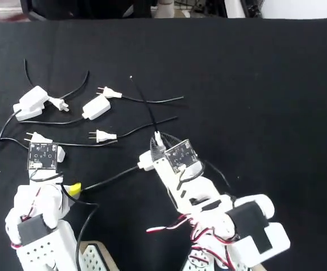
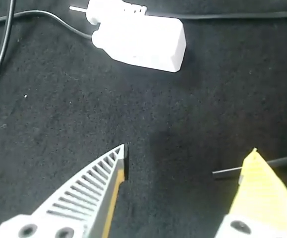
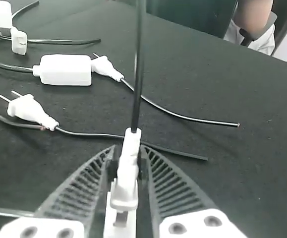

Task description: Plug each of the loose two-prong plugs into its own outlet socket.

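Our right jaws are clamped on the held plug (image 3: 125, 178), gripping its white body while its cord (image 3: 137, 64) runs straight out past the tips. We judge this grip is meant to carry it to a socket, though we cannot make out its prongs. Just beyond the held plug a loose plug (image 3: 29, 110) lies with prongs bare. Farther beyond, a socket block (image 3: 64, 69) has another plug (image 3: 106, 67) resting against its end, not seated as far as we can tell. Well to the held plug's side, our left jaws stand apart above the black tabletop (image 2: 59, 109), facing a second socket block (image 2: 143, 39), probably ready to steady it.
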You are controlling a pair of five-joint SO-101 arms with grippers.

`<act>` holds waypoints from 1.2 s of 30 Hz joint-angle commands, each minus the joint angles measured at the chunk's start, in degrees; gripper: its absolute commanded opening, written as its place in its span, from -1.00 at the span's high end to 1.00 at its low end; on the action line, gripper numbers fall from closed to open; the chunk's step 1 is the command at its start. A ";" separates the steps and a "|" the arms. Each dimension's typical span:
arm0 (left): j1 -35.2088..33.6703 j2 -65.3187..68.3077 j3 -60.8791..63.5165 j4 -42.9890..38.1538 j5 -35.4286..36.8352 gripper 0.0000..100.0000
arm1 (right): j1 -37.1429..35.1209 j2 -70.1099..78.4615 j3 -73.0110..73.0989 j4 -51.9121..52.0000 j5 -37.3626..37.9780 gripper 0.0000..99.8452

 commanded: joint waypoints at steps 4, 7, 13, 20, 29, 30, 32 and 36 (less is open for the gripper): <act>0.92 -0.35 -0.57 -0.09 -2.02 0.29 | 0.88 -1.63 0.13 0.70 -0.44 0.98; 0.92 -0.35 -0.57 -0.09 -2.20 0.29 | 1.76 -1.63 0.13 0.62 -0.62 0.98; 0.92 -0.35 -0.57 -0.09 -2.20 0.29 | 2.29 -1.63 0.13 0.35 -1.14 0.98; 0.92 -0.35 -0.57 -0.09 -2.20 0.29 | 2.64 -1.10 0.13 -4.40 -1.14 0.98; 0.92 -0.35 -0.57 -0.09 -2.20 0.29 | 2.73 -1.10 0.13 -9.67 -1.14 0.98; 0.92 -0.35 -0.57 -0.09 -2.20 0.29 | 2.64 -1.10 0.13 -9.85 -1.23 0.98; 0.92 -0.35 -0.57 -0.18 -2.20 0.29 | 2.64 -1.45 0.13 -9.93 -1.23 0.98; 0.92 -0.44 -0.57 -0.18 -2.20 0.29 | 2.64 -1.54 0.13 -10.02 -1.23 0.98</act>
